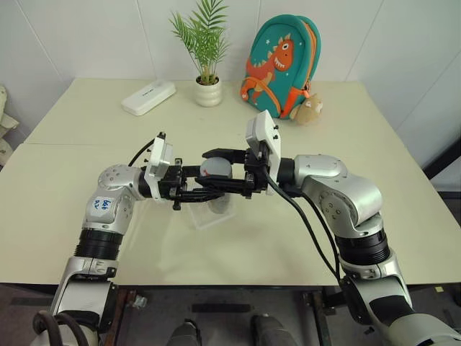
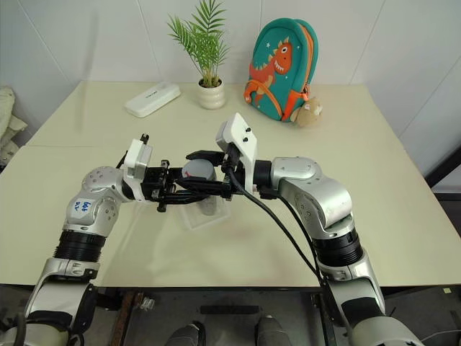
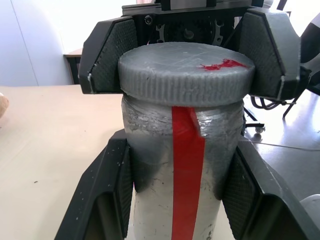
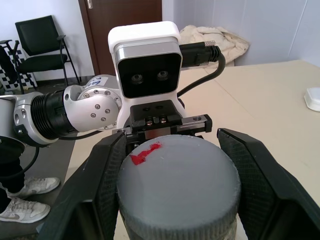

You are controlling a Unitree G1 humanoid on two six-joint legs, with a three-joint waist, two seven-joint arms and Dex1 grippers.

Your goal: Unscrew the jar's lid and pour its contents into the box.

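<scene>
**A:** How far along are you reading this?

**B:** You're sitting at the unscrewing step. Your left gripper [image 3: 175,165] is clamping the jar [image 3: 175,190] around its body, and your right gripper [image 4: 177,190] is closing tight around the lid [image 3: 186,72]. The lid is resting fully on the jar, so nothing is being poured yet. I can't make out the contents through the jar wall.

**A:** And the box?

**B:** The box [image 1: 209,214] is lying on the table [image 1: 72,187] directly beneath the jar, which you're holding upright above it, apart from it. So the pour spot is already lined up; the lid has to come off and the jar has to tilt.

**A:** Room to work?

**B:** You're working near the table's middle, well away from every edge. The white case [image 1: 148,96], the plant pot [image 1: 208,91] and the backpack [image 1: 281,65] are standing well apart at the far side. The tight spot, I'd judge, is between your own two wrists, which are facing each other closely.
</scene>
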